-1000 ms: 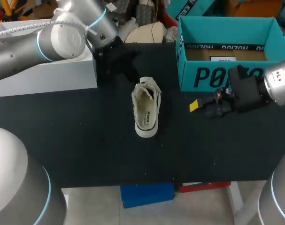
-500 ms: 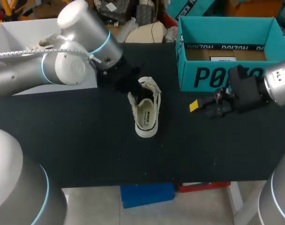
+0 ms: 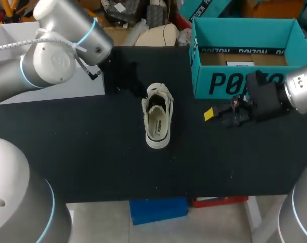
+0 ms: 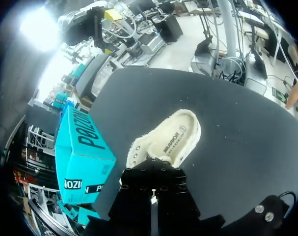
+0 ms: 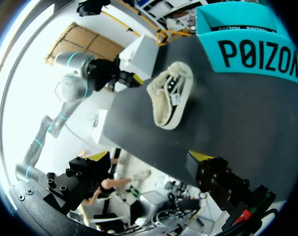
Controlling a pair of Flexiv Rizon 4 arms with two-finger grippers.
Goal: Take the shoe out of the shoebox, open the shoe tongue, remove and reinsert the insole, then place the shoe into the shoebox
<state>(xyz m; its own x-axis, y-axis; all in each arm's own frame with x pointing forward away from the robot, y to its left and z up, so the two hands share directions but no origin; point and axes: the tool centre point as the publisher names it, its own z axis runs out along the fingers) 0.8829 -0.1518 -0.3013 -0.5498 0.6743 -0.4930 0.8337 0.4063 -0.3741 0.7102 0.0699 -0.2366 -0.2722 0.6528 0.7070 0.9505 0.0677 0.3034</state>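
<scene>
The left arm has drawn back from the shoe (image 3: pixel 157 119) toward the desk's far-left corner. Half a second ago the left gripper (image 3: pixel 127 78) was over the laced end of the shoe; it now hangs clear of it, between the shoe and the white box (image 3: pixel 67 83). This gripper is pressed together. The shoe lies where it lay before. The right arm has not shifted. It comes in over the desk's right edge, with the right gripper (image 5: pixel 149 156) just in front of the shoebox's near wall. Its yellow tips are spread wide with nothing between them.

By count, there is one shoe on the desk, one teal shoebox (image 3: pixel 244 83), one white box and two arms.

The cream shoe rests sole-down near the middle of the desk, outside the shoebox and well apart from the right gripper. Its heel faces the near edge and its laced end faces the far edge. The printed insole shows inside it.

The shoebox stands open at the desk's far-right corner, with no shoe in it. The white box sits at the far-left corner, partly covered by the left arm.
</scene>
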